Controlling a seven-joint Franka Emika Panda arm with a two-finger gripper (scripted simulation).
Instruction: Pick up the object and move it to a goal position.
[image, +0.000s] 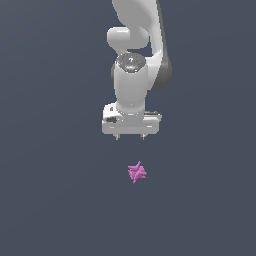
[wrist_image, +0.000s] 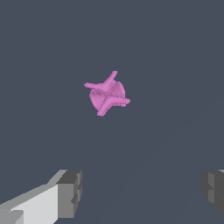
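Note:
The object (image: 137, 172) is a small magenta-pink spiky lump lying on the dark grey floor, a short way in front of the arm in the exterior view. In the wrist view the object (wrist_image: 107, 94) shows several short prongs sticking out from a rounded core. My white gripper (image: 130, 136) hangs above the floor with its fingers pointing down, set back from the object and touching nothing. The gripper (wrist_image: 140, 192) is open: its two grey fingertips (wrist_image: 70, 192) stand far apart with nothing between them.
A plain dark grey floor (image: 50, 200) surrounds the object on every side. No other objects or edges show in either view.

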